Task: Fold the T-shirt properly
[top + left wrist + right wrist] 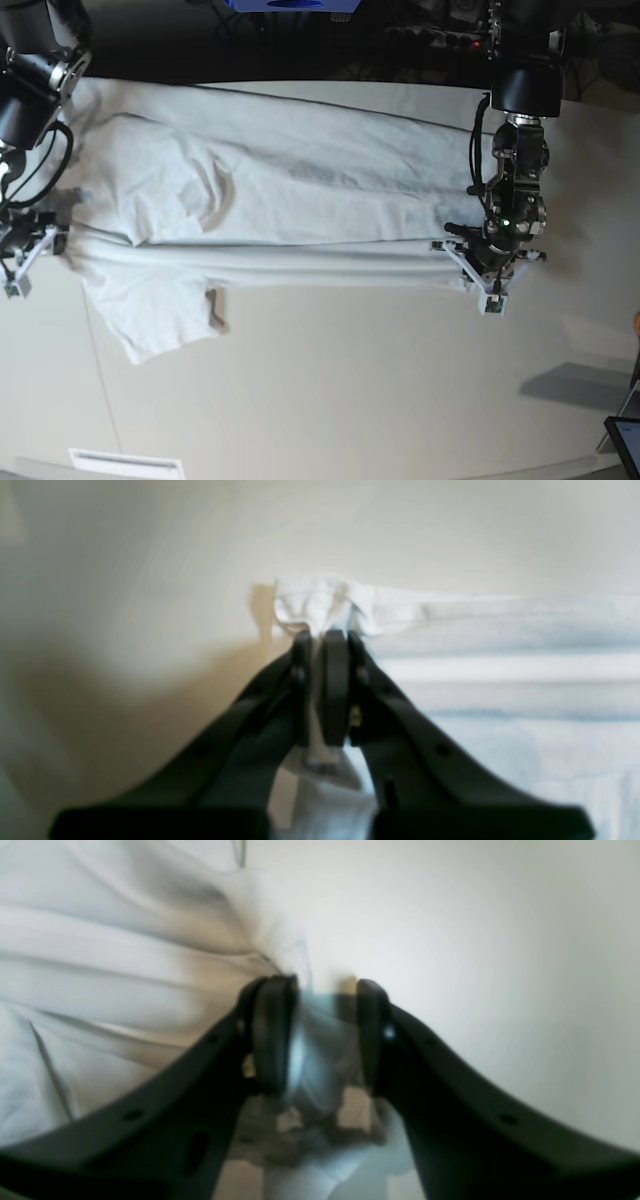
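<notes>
Stretched long across the table (350, 380): the T-shirt (290, 200) (partly folded lengthwise). Left gripper (322, 637) pinching a bunched corner of cloth. Right gripper (320, 990) parted, blurred cloth between its fingers (272, 1030).
</notes>
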### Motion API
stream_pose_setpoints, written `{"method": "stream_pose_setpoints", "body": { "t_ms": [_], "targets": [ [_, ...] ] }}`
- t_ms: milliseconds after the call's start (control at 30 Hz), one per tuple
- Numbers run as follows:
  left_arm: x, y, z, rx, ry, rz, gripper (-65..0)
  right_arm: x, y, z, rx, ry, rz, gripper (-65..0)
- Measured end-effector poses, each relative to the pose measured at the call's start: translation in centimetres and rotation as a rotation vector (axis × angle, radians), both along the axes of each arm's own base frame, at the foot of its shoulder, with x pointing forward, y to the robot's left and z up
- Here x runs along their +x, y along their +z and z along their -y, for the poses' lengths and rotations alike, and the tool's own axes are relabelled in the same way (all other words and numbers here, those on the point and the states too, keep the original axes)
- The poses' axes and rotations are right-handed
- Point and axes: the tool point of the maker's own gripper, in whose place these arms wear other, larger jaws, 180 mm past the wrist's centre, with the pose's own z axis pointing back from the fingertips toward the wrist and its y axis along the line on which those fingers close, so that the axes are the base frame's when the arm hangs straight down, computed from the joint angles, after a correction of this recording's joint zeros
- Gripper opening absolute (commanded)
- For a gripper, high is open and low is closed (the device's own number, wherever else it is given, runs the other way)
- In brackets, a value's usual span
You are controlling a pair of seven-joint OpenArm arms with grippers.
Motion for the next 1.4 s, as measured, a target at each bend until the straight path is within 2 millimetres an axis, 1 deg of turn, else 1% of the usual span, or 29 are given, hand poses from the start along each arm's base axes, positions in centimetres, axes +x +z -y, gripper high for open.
{"method": "stream_pose_setpoints", "body": {
  "t_ms": [133, 233, 433, 567, 633, 700, 800, 833, 900, 933, 1033, 1067, 1133, 1167, 1233, 1267, 1333, 1400],
  "targets": [
    [0.0, 0.0, 0.0, 0.0, 0.001, -0.001, -65.0, -1.1, 0.1, 1.6, 0.034, -0.081, 0.02, -37.9],
    [0.0, 0.0, 0.0, 0.0, 0.001, 0.0, -65.0, -0.6, 1.0, 2.1, 0.032, -0.101, 0.081, -37.9],
    [-0.1, -0.1, 0.2, -0.004, -0.001, 0.004, -65.0, 1.2, 5.2, 2.9, -0.053, -0.079, 0.195, -37.9],
    [-0.1, -0.1, 0.2, -0.002, 0.005, 0.004, -65.0, 1.4, 7.2, 3.3, -0.108, -0.073, 0.219, -37.7],
    [-0.1, -0.2, 0.2, -0.001, 0.004, 0.004, -65.0, 0.8, 8.2, 4.7, -0.166, -0.11, 0.203, -37.7],
    [-0.1, -0.1, 0.2, 0.001, 0.004, 0.005, -65.0, -0.3, 8.4, 5.3, -0.194, -0.112, 0.18, -37.7],
    [-0.1, -0.1, 0.1, 0.006, 0.004, 0.004, -65.0, -2.3, 6.7, 4.8, -0.198, -0.112, 0.108, -37.7],
    [-0.1, -0.1, 0.1, 0.006, 0.005, 0.005, -65.0, -2.7, 6.5, 4.3, -0.197, -0.109, 0.107, -37.7],
    [0.0, 0.0, 0.2, 0.004, 0.006, 0.007, -65.0, -2.5, 6.8, 3.8, -0.198, -0.096, 0.125, -37.4],
    [0.0, 0.0, 0.2, 0.004, 0.005, 0.008, -65.0, -2.1, 7.4, 4.0, -0.21, -0.093, 0.143, -37.4],
    [0.0, 0.0, 0.1, 0.006, 0.011, 0.007, -65.0, 0.4, 9.9, 4.2, -0.245, -0.078, 0.196, -37.3],
    [0.0, -0.1, 0.0, 0.006, 0.012, 0.005, -65.0, 1.5, 10.7, 3.6, -0.262, -0.042, 0.209, -37.3],
    [0.0, 0.0, 0.1, 0.005, 0.012, 0.008, -65.0, 3.9, 11.5, 0.9, -0.268, 0.053, 0.238, -36.7],
    [0.0, 0.0, 0.0, 0.005, 0.012, 0.008, -65.0, 5.1, 11.6, -0.8, -0.257, 0.106, 0.249, -35.5],
    [0.0, 0.0, 0.1, 0.005, 0.01, 0.009, -65.0, 7.2, 11.3, -3.9, -0.224, 0.193, 0.247, -32.5],
    [0.0, 0.0, 0.1, 0.004, 0.01, 0.009, -65.0, 8.2, 11.1, -4.8, -0.203, 0.215, 0.243, -31.3],
    [0.0, -0.1, 0.1, 0.002, 0.015, 0.007, -65.0, 9.7, 10.4, -6.0, -0.165, 0.239, 0.225, -30.2],
    [0.0, -0.1, 0.1, -0.001, 0.019, 0.01, -65.0, 10.5, 9.4, -6.2, -0.143, 0.237, 0.194, -30.0]
  ]
}}
